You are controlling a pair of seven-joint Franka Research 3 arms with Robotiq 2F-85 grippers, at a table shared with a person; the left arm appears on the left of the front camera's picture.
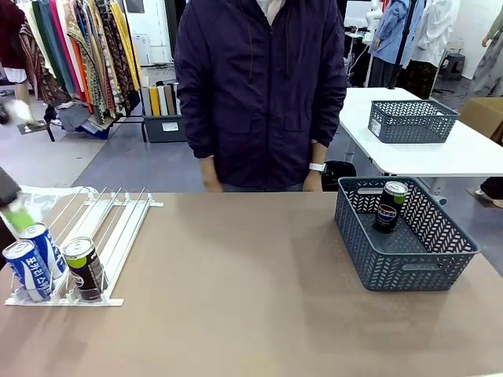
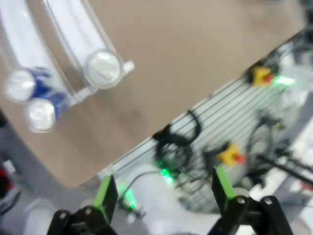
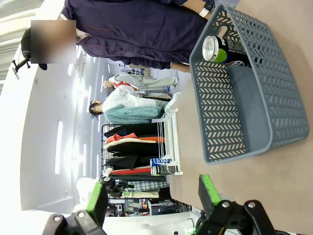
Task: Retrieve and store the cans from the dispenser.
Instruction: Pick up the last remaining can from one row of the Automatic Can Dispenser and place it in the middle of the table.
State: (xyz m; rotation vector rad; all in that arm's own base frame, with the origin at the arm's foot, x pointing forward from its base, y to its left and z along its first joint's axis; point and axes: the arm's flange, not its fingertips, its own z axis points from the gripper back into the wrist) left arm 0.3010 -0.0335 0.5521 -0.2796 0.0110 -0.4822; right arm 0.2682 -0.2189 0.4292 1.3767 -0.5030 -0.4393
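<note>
**Three cans left in the rack, one already in the basket**

Three slim cans stand at the near end of the long white wire-and-plastic dispenser (image 1: pixel 110 224), by the counter's (image 1: pixel 251 298) left near corner: two blue-and-white cans (image 1: pixel 35 258), touching each other, and a black can with a green rim (image 1: pixel 84 269) one lane over. A second black can with a silver top (image 1: pixel 391 206) stands upright in the dark grey mesh plastic basket (image 1: pixel 409 263) by the right edge.

Step in hand, as I read it: the left arm goes for the next can.
- Line up over one silver top first.
- Come straight down and close on the body below the rim.
- Lift clear of the rack's end stop before swinging away.
- The blue pair leaves no gap, so the black can looks the easier pick.

Pose:
- The left arm's fingers (image 2: pixel 105 196) stand wide apart, holding nothing. They point down past the counter's near edge, with the can tops well off to one side. The view is blurred.
- The right arm's fingers (image 3: pixel 208 191) are also apart and holding nothing. The wrist is rolled sideways, off the counter's near right corner, facing the basket.
</note>
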